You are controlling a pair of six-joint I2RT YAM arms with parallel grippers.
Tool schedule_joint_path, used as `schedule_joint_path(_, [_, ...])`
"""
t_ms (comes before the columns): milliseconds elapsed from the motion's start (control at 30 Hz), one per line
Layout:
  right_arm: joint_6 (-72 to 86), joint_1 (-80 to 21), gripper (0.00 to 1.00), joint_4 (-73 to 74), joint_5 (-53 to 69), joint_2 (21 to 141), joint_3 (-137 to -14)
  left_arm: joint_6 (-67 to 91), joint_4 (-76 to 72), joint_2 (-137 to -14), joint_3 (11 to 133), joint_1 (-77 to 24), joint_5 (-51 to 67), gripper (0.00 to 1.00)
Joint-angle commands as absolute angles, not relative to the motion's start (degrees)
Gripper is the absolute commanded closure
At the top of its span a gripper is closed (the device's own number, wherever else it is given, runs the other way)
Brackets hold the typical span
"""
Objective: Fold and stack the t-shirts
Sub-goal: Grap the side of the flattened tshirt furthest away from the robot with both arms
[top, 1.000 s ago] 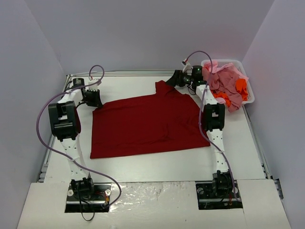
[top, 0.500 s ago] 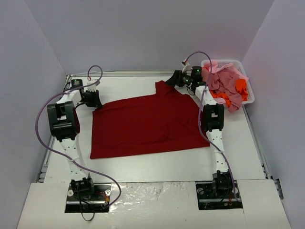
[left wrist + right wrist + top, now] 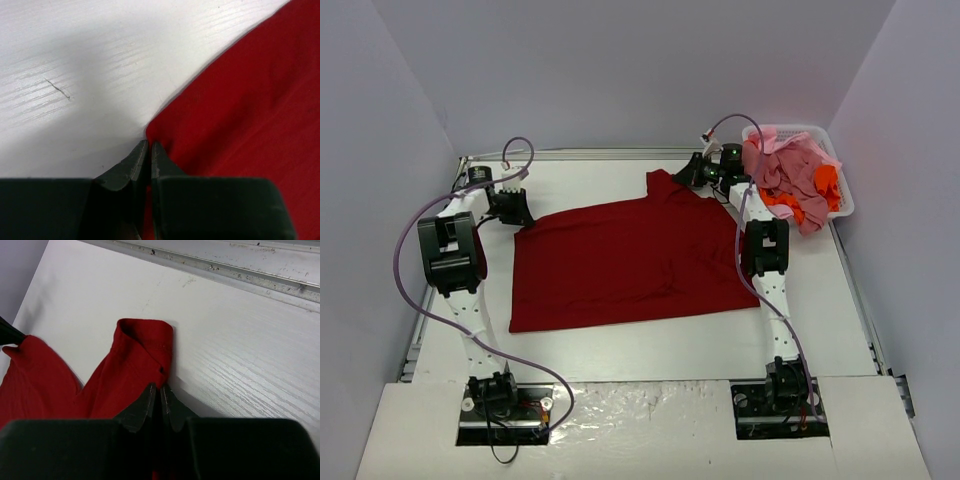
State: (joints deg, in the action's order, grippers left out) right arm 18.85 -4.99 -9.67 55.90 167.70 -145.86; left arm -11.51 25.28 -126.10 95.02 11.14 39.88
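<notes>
Sprawling flat, creased dark red t-shirt [image 3: 620,265]

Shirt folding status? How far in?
Early. Done: the dark red t-shirt lies spread on the table; no stack. In hand: left gripper and right gripper are both shut on its far edge, the right on a sleeve. Left: folding it, plus the pink and orange t-shirts heaped in the white basket.

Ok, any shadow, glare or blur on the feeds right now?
Top view: even light, sharp, glare on the shiny near strip. Left wrist: soft shadow on the table beside the red shirt, left gripper slightly blurred. Right wrist: table grain sharp, right gripper slightly blurred.
</notes>
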Motion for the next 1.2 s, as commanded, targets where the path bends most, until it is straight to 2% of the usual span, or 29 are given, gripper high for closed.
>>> schedule_joint_path(0, [18.63, -5.45, 0.99, -9.58, 56.6, 167.26, -145.63, -11.78, 28.13, -124.72, 94.13, 11.87, 39.2, 0.98])
schedule_joint_path(367, [16.27, -4.75, 1.0, -8.36, 56.34, 161.02, -144.41, -10.9, 30.58, -123.49, 100.19, 11.87, 39.38, 0.98])
schedule_joint_path(767, [11.69, -2.64, 1.0, -4.14, 57.83, 149.95, -137.11, -13.36, 33.83, -121.73, 100.54, 12.83, 42.01, 0.98])
schedule_joint_path(1167, [7.83, -1.93, 1.0, -0.62, 60.55, 136.78, -122.89, -18.01, 38.58, -116.2, 97.83, 13.18, 47.54, 0.98])
